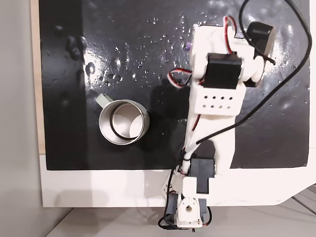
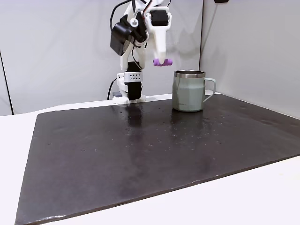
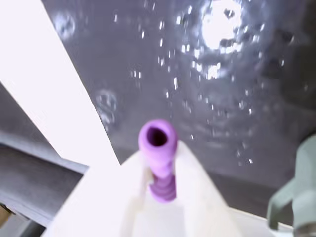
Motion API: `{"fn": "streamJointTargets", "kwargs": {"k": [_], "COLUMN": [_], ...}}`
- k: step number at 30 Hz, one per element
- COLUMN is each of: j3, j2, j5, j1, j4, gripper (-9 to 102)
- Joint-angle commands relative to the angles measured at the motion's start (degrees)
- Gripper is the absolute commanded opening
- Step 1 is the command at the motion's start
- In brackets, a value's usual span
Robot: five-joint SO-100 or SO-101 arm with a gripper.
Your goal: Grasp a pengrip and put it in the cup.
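High above the black mat [image 2: 140, 154], the gripper [image 2: 162, 60] is clenched on the pengrip [image 2: 162, 62], which lies crosswise between the white fingers [image 3: 197, 182]. Wrist view: the purple ribbed tube [image 3: 159, 153] points its open end at the camera, well clear of the droplet-speckled mat [image 3: 222, 74]. Side fixed view: the pengrip hangs just left of the cup [image 2: 189, 91] and above its rim. Top-down fixed view: the cup [image 1: 123, 122] stands left of the arm [image 1: 217, 98], handle tab toward the upper left.
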Motion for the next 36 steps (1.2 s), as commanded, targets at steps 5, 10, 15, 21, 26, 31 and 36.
{"fn": "streamJointTargets", "kwargs": {"k": [5, 10, 15, 21, 26, 31, 36], "j3": [8.1, 16.1, 23.1, 30.3, 35.9, 37.6, 38.1], "j2": [12.7, 18.0, 22.4, 27.5, 30.5, 31.6, 32.3], "j5": [2.9, 2.5, -1.0, -5.6, -8.3, -10.9, -11.6], "j1": [-12.7, -23.7, -31.1, -36.3, -40.7, -43.3, -44.1], "j4": [0.5, 0.5, 0.6, 0.8, 0.8, 0.8, 0.8], "gripper": [0, 0, 0, 0, 0, 11, 33]}}
